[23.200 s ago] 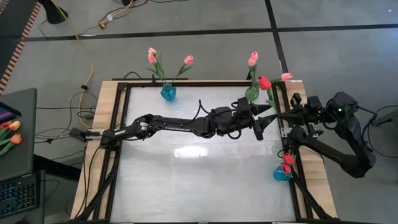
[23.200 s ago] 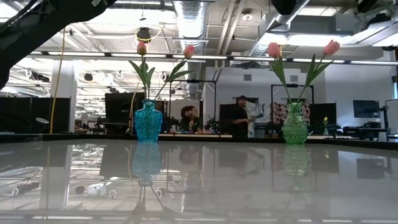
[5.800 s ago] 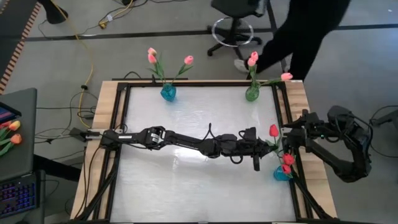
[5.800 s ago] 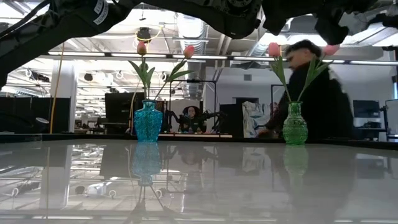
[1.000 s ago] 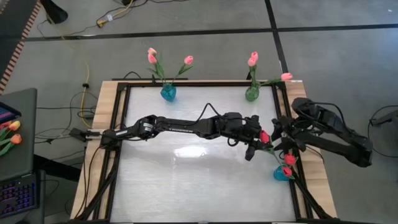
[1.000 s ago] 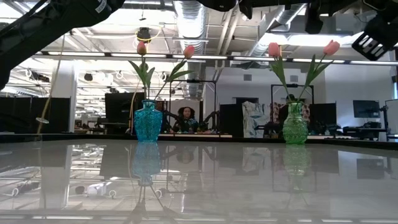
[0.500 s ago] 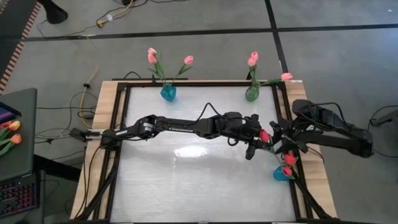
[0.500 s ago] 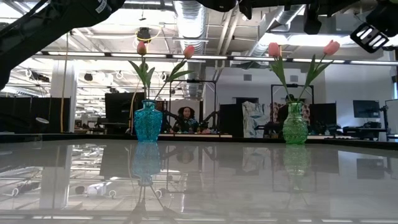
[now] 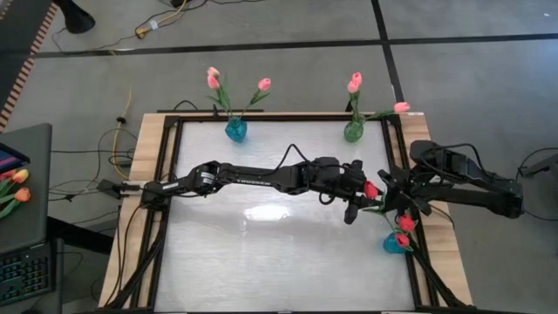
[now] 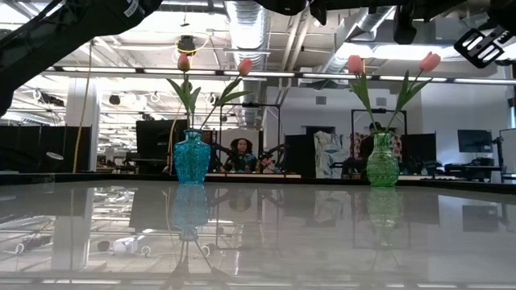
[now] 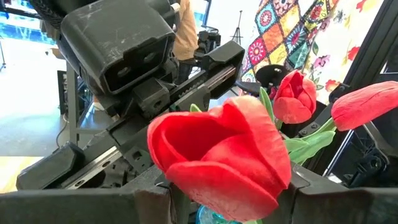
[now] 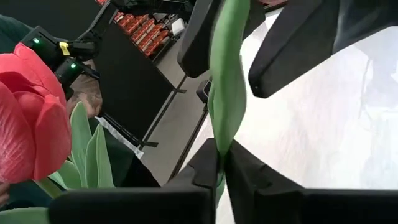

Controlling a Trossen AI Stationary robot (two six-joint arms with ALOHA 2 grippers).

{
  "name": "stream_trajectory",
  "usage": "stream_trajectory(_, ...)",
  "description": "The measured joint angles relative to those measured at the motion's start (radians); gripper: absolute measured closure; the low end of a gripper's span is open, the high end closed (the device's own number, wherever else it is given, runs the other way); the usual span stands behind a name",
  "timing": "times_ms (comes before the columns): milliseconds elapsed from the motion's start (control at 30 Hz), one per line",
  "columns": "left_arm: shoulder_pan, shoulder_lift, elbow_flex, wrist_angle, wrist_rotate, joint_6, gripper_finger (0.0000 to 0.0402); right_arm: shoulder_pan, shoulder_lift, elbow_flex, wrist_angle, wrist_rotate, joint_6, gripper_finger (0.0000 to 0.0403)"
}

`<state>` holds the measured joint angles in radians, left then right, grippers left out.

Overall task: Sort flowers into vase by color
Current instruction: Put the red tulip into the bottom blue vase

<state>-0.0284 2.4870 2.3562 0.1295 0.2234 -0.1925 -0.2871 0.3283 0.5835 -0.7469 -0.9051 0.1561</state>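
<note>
My left arm reaches across the table (image 9: 261, 253) to its right side, where my left gripper (image 9: 356, 202) sits just beside a red tulip (image 9: 371, 190); in the left wrist view that red bloom (image 11: 217, 155) fills the space directly ahead of my fingers, but I cannot tell from any view whether this gripper is closed on the flower or merely against it; my right gripper (image 9: 394, 194) meets the same flower from the right edge of the table; in the right wrist view its two dark fingers (image 12: 249, 180) are closed together on the green stem (image 12: 227, 87), with almost no gap between them, so the right gripper has hold of the tulip by its stem; a second red bloom (image 12: 31, 118) with green leaves shows close by in that view. Just near of both grippers, at the right edge, a small blue vase (image 9: 393, 244) holds two further red tulips (image 9: 404, 224); at the far edge stand a blue vase (image 9: 235, 130) on the left with three pink tulips (image 9: 214, 80), and a green vase (image 9: 353, 132) on the right with pink tulips (image 9: 354, 83), one of which (image 9: 401, 107) leans out toward the right; in the low view the blue vase (image 10: 192, 157) and the green vase (image 10: 382, 161) both stand upright, well apart.
</note>
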Motion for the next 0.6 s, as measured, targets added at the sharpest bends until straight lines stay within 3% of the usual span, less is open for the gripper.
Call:
stream_trajectory(167,0.0,0.0,0.0,-0.011,0.034,0.0,0.0274,0.0,0.0,0.0,0.0,0.0,-0.016,0.0381)
stream_trajectory(600,0.008,0.0,0.0,-0.096,0.064,0.016,0.0273,0.0,0.0,0.0,-0.004,-0.058,-0.032,0.0377)
